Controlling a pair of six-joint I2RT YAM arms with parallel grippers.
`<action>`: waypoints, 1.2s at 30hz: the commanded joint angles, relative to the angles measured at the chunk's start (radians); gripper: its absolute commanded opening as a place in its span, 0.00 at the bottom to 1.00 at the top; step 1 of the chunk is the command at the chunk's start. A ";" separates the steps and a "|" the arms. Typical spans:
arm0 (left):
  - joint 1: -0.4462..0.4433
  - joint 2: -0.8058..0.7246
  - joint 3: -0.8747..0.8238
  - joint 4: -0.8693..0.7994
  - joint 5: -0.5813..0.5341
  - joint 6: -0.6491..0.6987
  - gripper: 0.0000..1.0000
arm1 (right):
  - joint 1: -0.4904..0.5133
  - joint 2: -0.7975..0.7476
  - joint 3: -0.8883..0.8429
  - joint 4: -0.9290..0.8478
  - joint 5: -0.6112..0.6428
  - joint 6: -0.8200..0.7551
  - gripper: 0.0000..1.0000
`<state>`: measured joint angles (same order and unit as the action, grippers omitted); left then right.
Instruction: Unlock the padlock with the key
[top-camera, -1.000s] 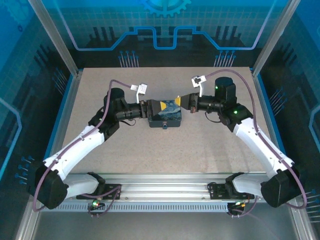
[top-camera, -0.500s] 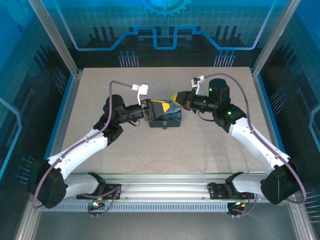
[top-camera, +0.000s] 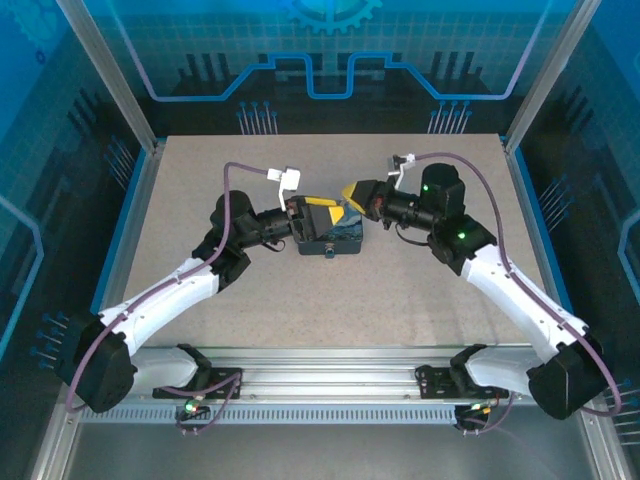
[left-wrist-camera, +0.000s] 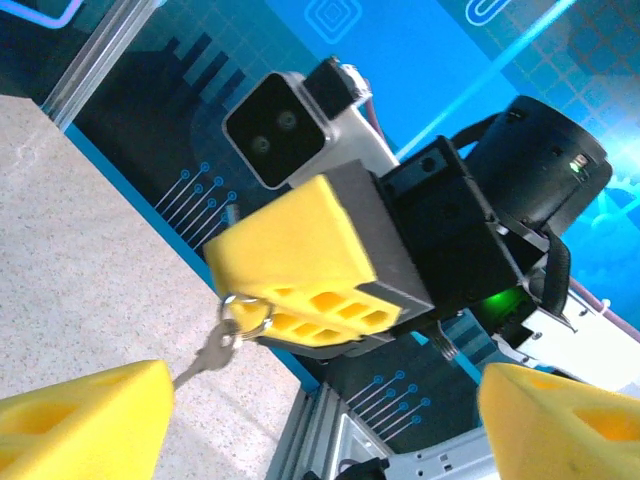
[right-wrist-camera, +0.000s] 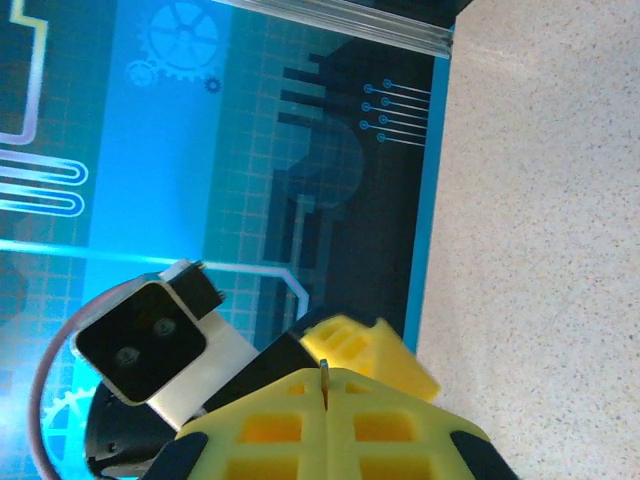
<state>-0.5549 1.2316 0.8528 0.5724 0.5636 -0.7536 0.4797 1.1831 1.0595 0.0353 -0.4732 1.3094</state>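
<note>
Top, L gripper (top-camera: 322, 214): I see it mid-frame over the tin (top-camera: 338, 240).
Top, R gripper (top-camera: 350, 191): just upper right of L.
L wrist, fingers (left-wrist-camera: 85, 420): at the bottom corners, wide apart, nothing between.
L wrist, key (left-wrist-camera: 205, 358): left of centre, dangling by its ring (left-wrist-camera: 245, 315) from R's pinched pads (left-wrist-camera: 300, 270).
R wrist, fingers (right-wrist-camera: 260, 430): bottom centre, pressed together on a thin metal sliver.

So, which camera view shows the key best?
Left wrist view: the key hangs by its ring from the shut right gripper. Right wrist: a thin edge between the pads. Top: too small to tell.
</note>
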 joint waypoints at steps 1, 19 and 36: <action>-0.005 0.007 -0.006 0.016 -0.040 0.039 0.84 | 0.020 -0.023 0.007 0.017 0.009 0.021 0.05; -0.020 0.058 0.018 0.113 0.027 0.004 0.69 | 0.049 0.017 -0.011 0.125 0.014 0.114 0.06; -0.011 0.023 -0.017 0.051 0.016 0.028 0.36 | 0.025 -0.025 -0.030 0.114 0.045 0.110 0.06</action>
<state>-0.5678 1.2827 0.8516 0.6258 0.5728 -0.7521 0.5137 1.1866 1.0439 0.1318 -0.4442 1.4143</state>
